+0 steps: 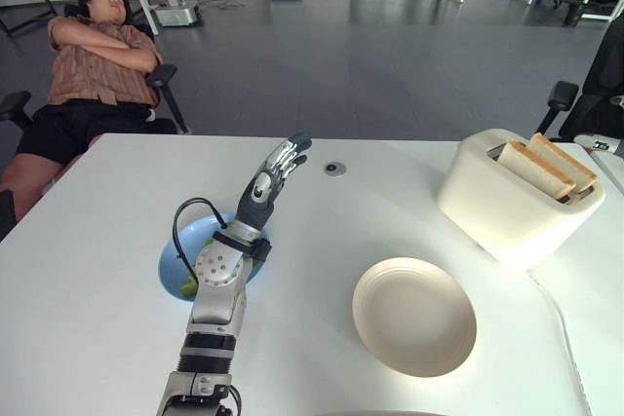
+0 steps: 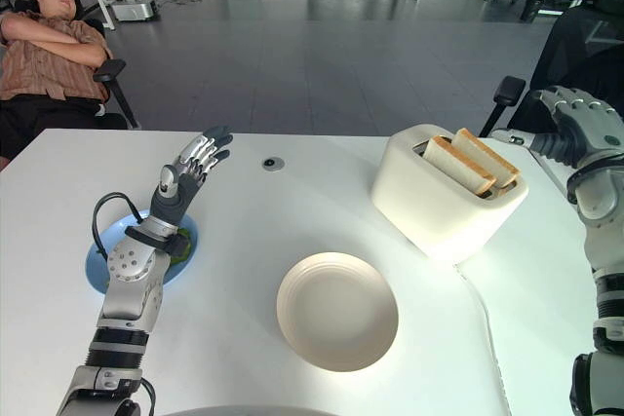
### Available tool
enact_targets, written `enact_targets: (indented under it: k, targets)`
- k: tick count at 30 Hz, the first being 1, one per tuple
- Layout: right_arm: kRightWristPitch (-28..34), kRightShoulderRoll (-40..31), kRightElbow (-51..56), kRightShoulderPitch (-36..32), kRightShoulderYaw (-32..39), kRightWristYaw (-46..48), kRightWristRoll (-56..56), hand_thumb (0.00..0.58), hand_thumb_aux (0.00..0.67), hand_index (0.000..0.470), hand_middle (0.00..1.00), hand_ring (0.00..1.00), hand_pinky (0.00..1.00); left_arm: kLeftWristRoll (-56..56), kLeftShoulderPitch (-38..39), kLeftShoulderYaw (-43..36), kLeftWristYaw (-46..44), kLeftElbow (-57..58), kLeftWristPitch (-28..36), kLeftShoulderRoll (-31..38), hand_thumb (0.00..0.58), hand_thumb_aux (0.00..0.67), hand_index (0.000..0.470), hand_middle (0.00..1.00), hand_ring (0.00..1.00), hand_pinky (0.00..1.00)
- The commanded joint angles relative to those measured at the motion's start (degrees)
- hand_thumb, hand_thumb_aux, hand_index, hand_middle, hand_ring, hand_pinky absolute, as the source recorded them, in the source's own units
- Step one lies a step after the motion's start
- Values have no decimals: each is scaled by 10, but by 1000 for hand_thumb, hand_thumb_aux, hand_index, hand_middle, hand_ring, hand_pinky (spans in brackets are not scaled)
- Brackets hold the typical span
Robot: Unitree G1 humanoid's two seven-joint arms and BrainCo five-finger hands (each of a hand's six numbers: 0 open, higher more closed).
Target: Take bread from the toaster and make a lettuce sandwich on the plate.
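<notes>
- We are holding our left hand (image 2: 185, 180) above the far edge of the blue bowl (image 2: 97, 275), its fingers stretched out straight and gripping nothing.
- We are moving our right hand (image 2: 585, 138) toward the toaster (image 2: 429, 207), from its right, fingers loosely spread and empty.
- Two slices of bread (image 2: 470, 163) are standing up out of the toaster's slots.
- The plate (image 2: 336, 311) is sitting bare on the bench (image 2: 253, 241), between bowl and toaster.
- Lettuce (image 1: 187, 287) is lying in the bowl, partly hidden by our left arm.
</notes>
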Motion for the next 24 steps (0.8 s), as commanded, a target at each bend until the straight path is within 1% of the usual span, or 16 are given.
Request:
enact_targets:
  k: [1, 5, 6, 7, 8, 9, 10, 17, 24]
  targets:
    - [17, -8, 38, -19, 27, 4, -11, 0, 0, 0, 0, 0, 0, 3, -8, 0, -2, 10, -1, -1, 0, 0, 0, 0, 0, 0]
    - [12, -5, 58, -29, 46, 9, -5, 0, 0, 0, 0, 0, 0, 4, -12, -1, -2, 16, -2, -2, 0, 0, 0, 0, 0, 0]
    - [11, -1, 63, -31, 52, 12, -4, 75, 45, 31, 0, 0, 0, 4, -13, -1, -2, 17, -2, -2, 0, 0, 0, 0, 0, 0]
    - [9, 2, 67, -33, 58, 14, -4, 363, 260, 182, 0, 0, 0, 4, -13, -1, -3, 18, -2, -2, 0, 0, 0, 0, 0, 0]
    - [4, 6, 73, -36, 66, 16, -3, 485, 399, 280, 0, 0, 0, 4, -13, -1, -3, 19, -3, -2, 0, 0, 0, 0, 0, 0]
    - [2, 10, 70, -36, 70, 19, -1, 573, 599, 420, 0, 0, 0, 4, -13, -1, -3, 19, -3, -2, 0, 0, 0, 0, 0, 0]
    - [0, 14, 62, -36, 74, 26, 3, 580, 670, 470, 0, 0, 0, 4, -14, -1, -2, 21, -4, -2, 0, 0, 0, 0, 0, 0]
    - [-20, 39, 9, -30, 89, 83, 47, 580, 670, 470, 0, 0, 0, 6, -14, 0, 0, 30, -7, -2, 0, 0, 0, 0, 0, 0]
    - [-18, 42, 5, -41, 92, 90, 57, 580, 670, 470, 0, 0, 0, 8, -14, 2, 4, 37, -11, -2, 0, 0, 0, 0, 0, 0]
